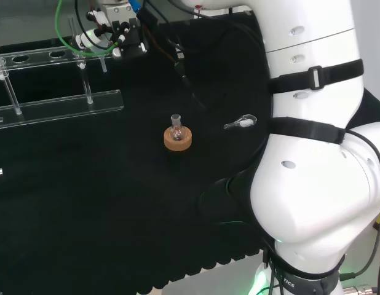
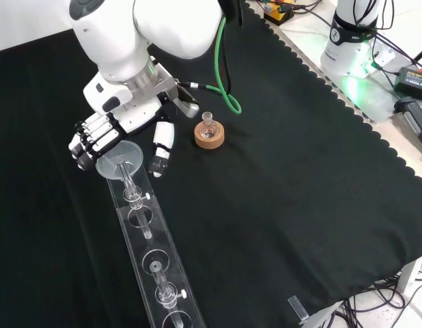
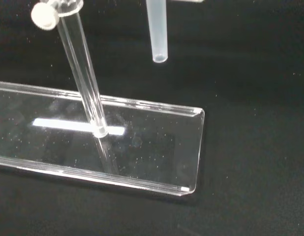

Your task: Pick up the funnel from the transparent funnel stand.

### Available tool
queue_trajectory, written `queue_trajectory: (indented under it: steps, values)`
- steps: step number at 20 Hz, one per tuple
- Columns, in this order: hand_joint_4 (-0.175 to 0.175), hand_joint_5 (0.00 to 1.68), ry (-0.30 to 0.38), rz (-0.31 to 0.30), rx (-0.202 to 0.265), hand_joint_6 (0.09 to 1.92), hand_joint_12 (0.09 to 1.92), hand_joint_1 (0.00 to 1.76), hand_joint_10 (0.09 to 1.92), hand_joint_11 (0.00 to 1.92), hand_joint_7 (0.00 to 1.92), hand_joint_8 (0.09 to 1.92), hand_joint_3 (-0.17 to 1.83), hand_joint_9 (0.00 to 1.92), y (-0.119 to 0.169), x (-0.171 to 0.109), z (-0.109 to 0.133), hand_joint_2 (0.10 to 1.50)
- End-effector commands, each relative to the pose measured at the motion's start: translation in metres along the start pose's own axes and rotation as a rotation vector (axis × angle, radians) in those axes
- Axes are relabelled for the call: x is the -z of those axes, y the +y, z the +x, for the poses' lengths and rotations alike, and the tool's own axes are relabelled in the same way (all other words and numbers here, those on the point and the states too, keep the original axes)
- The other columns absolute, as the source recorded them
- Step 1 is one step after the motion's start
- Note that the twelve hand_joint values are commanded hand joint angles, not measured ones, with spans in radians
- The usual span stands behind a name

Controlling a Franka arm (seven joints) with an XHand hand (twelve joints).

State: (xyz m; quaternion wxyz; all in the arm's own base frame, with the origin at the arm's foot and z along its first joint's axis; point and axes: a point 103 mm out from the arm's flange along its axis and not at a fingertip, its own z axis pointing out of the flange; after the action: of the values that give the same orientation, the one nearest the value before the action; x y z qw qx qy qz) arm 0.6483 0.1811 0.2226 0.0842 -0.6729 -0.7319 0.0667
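In the front view, we see the hand [image 2: 102, 137] at the far end of the transparent funnel stand [image 2: 153, 256], fingers curled on one side of the funnel [image 2: 121, 159] and thumb on the other — not yet pinching it. The funnel sits in the end hole, stem pointing straight down. We judge a closing, then a vertical lift.

Clear funnel [image 2: 121, 159] upright in transparent stand [image 2: 156, 273] (end hole)

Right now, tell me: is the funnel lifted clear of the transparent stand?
No. In the front view the funnel sits in the stand, with the hand around its bowl.
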Motion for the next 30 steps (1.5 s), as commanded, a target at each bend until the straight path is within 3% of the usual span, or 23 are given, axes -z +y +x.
queue_trajectory:
  steps: [1,5,7,9,11,17,19,21,24,28,30]
  values:
    - [0.088,0.00,0.021,0.005,0.000,0.09,0.39,0.21,0.09,0.00,0.00,0.09,0.01,0.00,-0.001,-0.003,-0.023,0.82]
    - [0.087,0.00,0.006,0.009,0.003,0.09,0.44,0.20,0.09,0.00,0.00,0.09,0.01,0.00,0.001,-0.003,-0.027,0.82]
    - [0.085,0.00,0.002,0.012,0.012,0.09,0.64,0.20,0.09,0.00,0.00,0.09,0.01,0.00,0.003,-0.004,-0.028,0.82]
    - [0.084,0.00,0.013,0.031,-0.011,0.09,0.94,0.20,0.09,0.00,0.00,0.09,0.01,0.00,0.005,-0.006,-0.029,0.82]
    - [0.083,0.00,0.006,0.030,0.004,0.09,1.09,0.20,0.09,0.00,0.00,0.09,0.01,0.00,0.007,-0.006,-0.029,0.82]
    - [0.081,0.00,0.012,0.026,0.000,0.09,1.19,0.20,0.09,0.00,0.00,0.09,0.01,0.00,0.013,-0.009,-0.028,0.82]
    - [0.081,0.00,-0.026,0.015,0.004,0.09,1.21,0.20,0.09,0.00,0.00,0.09,0.01,0.00,0.017,-0.010,-0.020,0.82]
    - [0.069,0.00,-0.041,-0.024,0.035,0.09,1.39,0.20,0.09,0.00,0.00,0.09,0.01,0.09,0.033,-0.020,0.005,0.83]
    - [0.059,0.00,-0.030,-0.023,0.022,0.09,1.55,0.20,0.40,0.00,0.00,0.09,0.01,0.03,0.032,-0.020,0.023,0.84]
    - [0.060,0.00,-0.056,-0.030,0.020,0.09,1.55,0.20,0.50,0.00,0.00,0.09,0.01,0.00,0.027,-0.011,0.017,0.84]
    - [0.056,0.00,-0.103,-0.056,0.018,0.09,1.56,0.19,0.69,0.07,0.00,0.09,0.01,0.00,0.028,-0.012,0.025,0.84]
